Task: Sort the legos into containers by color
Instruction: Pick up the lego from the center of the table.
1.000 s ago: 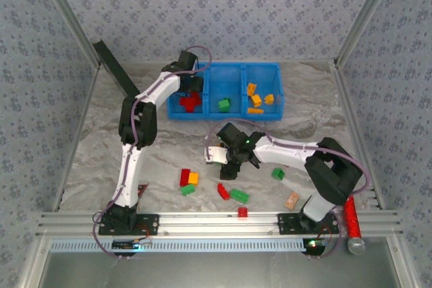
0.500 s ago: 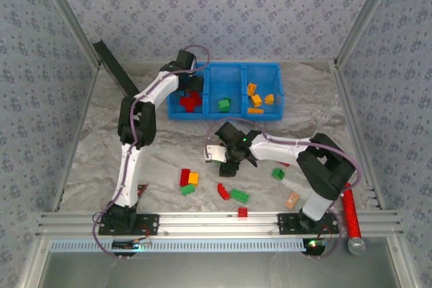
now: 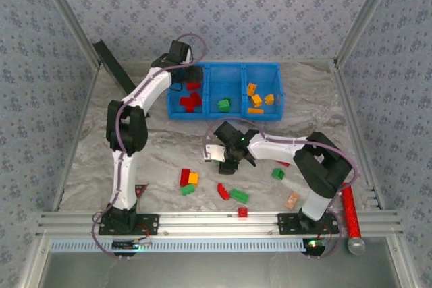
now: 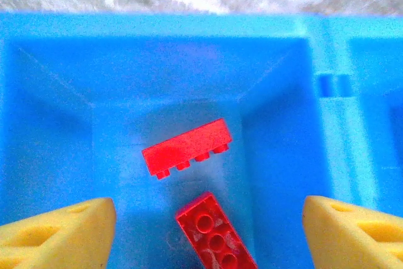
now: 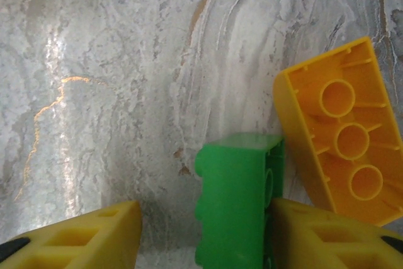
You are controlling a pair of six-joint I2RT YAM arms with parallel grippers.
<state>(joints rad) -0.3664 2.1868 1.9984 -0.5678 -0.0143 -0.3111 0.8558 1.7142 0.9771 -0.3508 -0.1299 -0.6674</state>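
The blue tray [image 3: 233, 67] stands at the back with red legos [image 3: 190, 101] in its left compartment, a green one [image 3: 223, 104] in the middle and orange ones [image 3: 260, 98] on the right. My left gripper [image 3: 191, 77] hangs open above the left compartment [image 4: 277, 61], over two red bricks [image 4: 187, 149] [image 4: 214, 234]. My right gripper [image 3: 229, 163] is low on the table, mid-front. A green brick [image 5: 233, 206] stands between its fingers: the right finger [image 5: 315, 237] touches it, the left finger [image 5: 94, 237] stands apart. An upturned orange-yellow brick [image 5: 343, 155] leans against it.
Loose bricks lie near the front: red-and-orange [image 3: 189, 178], green [image 3: 187, 189], red [image 3: 223, 191], green [image 3: 239, 195], red [image 3: 242, 212], green [image 3: 277, 174]. A tan block [image 3: 291, 200], a red triangular sign [image 3: 142, 189], a black strip [image 3: 115, 67] and a red cylinder [image 3: 352, 217] are nearby.
My left gripper opened wider and drew back toward the tray's far-left edge. My right gripper's jaws narrowed around the green brick and sank slightly.
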